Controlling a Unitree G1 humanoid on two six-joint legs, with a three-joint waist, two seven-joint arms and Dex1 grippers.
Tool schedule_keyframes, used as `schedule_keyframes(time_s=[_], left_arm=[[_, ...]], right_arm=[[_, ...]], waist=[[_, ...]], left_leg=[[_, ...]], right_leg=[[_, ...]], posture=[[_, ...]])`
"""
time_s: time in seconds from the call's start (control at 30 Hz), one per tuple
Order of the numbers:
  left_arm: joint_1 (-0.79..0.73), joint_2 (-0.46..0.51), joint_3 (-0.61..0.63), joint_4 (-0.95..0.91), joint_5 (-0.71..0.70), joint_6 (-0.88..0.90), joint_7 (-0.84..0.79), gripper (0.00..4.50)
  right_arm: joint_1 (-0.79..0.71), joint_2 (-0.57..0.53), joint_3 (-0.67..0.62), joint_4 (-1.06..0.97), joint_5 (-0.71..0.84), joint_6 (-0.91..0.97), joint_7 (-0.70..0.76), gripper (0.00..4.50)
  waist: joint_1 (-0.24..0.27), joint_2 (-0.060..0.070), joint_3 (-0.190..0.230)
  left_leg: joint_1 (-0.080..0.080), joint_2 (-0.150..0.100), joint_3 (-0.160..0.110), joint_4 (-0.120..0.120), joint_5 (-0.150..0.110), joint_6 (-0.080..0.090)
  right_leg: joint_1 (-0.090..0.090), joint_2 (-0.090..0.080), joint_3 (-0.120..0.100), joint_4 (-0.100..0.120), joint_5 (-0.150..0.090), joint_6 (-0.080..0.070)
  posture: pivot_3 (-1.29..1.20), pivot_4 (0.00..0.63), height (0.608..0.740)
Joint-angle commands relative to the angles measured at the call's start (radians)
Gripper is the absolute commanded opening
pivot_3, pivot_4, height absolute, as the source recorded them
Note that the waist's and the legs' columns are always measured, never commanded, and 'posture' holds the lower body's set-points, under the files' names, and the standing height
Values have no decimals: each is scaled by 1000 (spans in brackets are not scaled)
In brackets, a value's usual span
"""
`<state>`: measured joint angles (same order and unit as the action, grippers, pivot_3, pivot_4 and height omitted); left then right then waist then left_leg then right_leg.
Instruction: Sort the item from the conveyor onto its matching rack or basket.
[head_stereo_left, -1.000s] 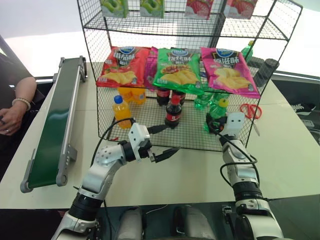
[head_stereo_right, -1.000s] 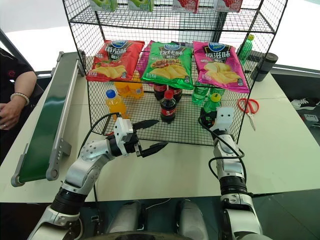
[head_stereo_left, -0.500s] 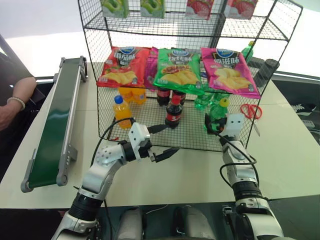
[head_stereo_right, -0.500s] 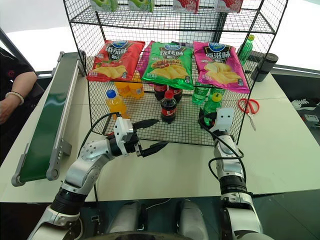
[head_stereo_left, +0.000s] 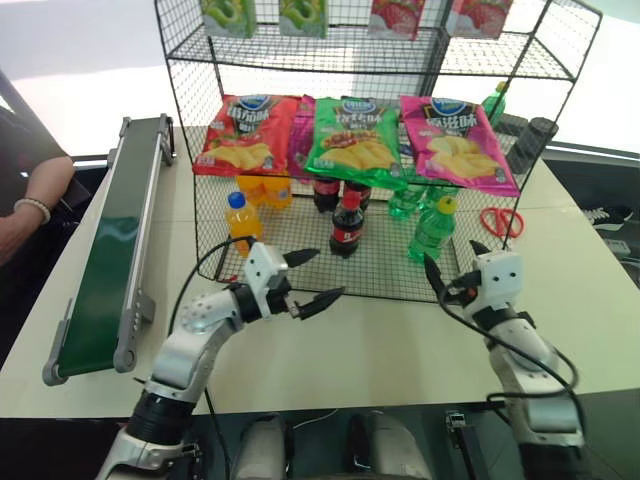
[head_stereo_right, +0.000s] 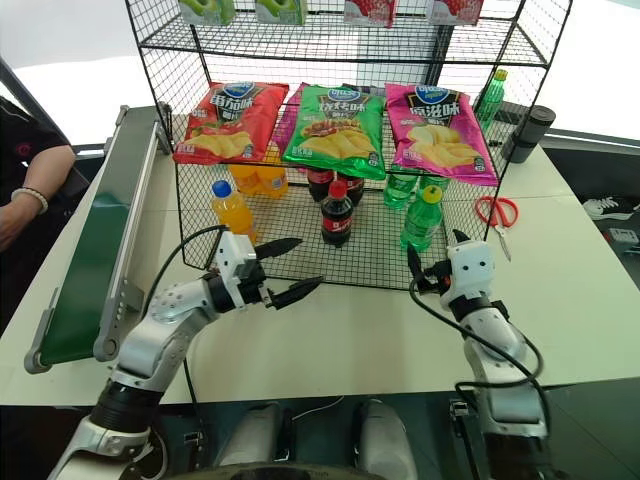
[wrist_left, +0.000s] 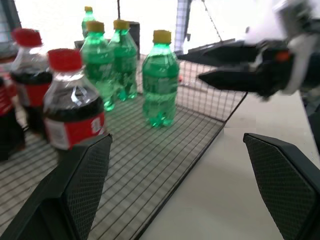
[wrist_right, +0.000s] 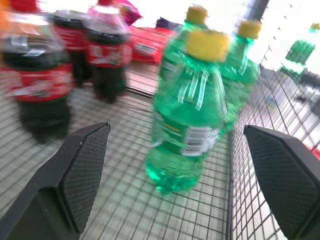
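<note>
Now the small clear-green plastic soda bottle with yellow screw cap stands upright on the bottom wire tier of the large black wire-grid shelving rack, at that tier's right front, free of both grippers. Just behind it stand more green bottles with yellow caps. Left of it on the same tier is a dark cola bottle with red cap and red label, with more cola bottles behind. Farther left stands an orange-drink bottle with blue cap, more orange bottles behind it.

The right gripper sits just in front of the rack's front edge, near the green bottle but apart from it, fingers spread wide with nothing between them; the right wrist view has the bottle centred between the two finger pads. The left gripper hovers over the white table in front of the rack's middle, pointing toward the right gripper, also spread wide and empty.

Red, green and pink crisp bags hang on the tier above. Red-handled scissors lie on the table right of the rack. The long dark-green conveyor belt with grey rails runs along the table's left side, nothing on it. A person's arm with a bead bracelet rests at the far left.
</note>
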<state>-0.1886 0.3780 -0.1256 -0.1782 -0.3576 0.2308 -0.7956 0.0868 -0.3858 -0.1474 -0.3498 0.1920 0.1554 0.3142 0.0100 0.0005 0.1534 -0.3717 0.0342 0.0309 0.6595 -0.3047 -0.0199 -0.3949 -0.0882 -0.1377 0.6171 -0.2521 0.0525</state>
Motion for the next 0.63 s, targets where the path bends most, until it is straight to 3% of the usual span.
schedule_keyframes(time_s=[0.03, 0.33, 0.63], left_arm=[[34, 53, 62, -24, 23, -22, 18, 4500], [122, 156, 184, 54, 29, -85, -5, 4500], [167, 168, 220, 66, 7, -101, -35, 4500]], right_arm=[[44, -66, -60, -161, 111, 56, 95, 4460], [225, -210, -225, -182, 271, 86, 321, 4460], [210, -218, -235, -164, 264, 96, 342, 4460]], waist=[[2, 0, 0], [4, -2, -1], [5, -2, -1]], left_leg=[[0, 0, 0, 0, 0, 0], [-1, 0, -1, 0, 0, 0], [-1, 0, -1, 0, 0, 0]], right_leg=[[0, 0, 0, 0, 0, 0], [0, -1, -1, -3, 0, 0], [0, -1, -1, -2, 0, 0]], posture=[[0, 150, 740], [0, 150, 740], [0, 150, 740]])
